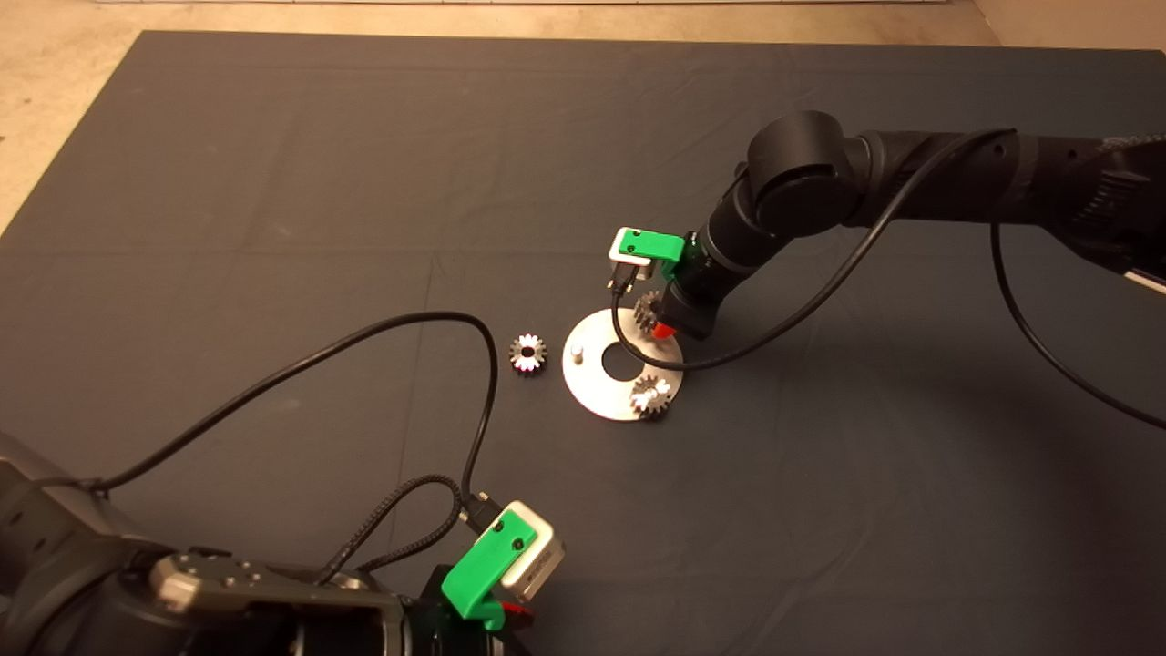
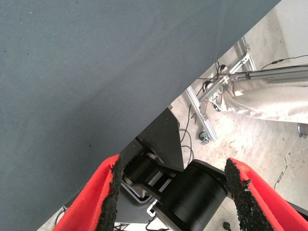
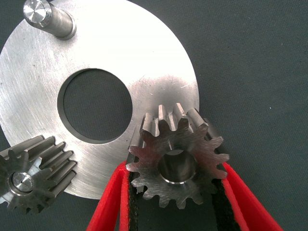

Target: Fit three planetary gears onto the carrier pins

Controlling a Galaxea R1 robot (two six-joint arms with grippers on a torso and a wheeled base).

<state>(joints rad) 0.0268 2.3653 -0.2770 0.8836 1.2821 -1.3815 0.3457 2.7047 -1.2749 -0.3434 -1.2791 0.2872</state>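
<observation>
The silver disc [image 1: 597,375] lies mid-mat, also in the right wrist view [image 3: 144,57]. One planetary gear [image 1: 651,394] sits on a carrier pin at the disc's near edge, with the pin's top showing in its bore [image 3: 24,180]. A second pin [image 1: 576,349] [image 3: 48,17] stands bare. My right gripper [image 1: 658,321] [image 3: 175,192] is shut on a second gear [image 1: 648,311] [image 3: 178,161] at the disc's far right rim. The third pin is hidden beneath it. A third gear [image 1: 527,353] lies on the mat left of the disc. My left gripper [image 1: 510,612] [image 2: 175,161] is parked, open and empty.
A black cable [image 1: 729,351] from the right wrist loops down across the disc's right half. The left arm's cable [image 1: 474,346] arcs over the mat just left of the loose gear. The mat's edge and floor clutter [image 2: 250,86] show in the left wrist view.
</observation>
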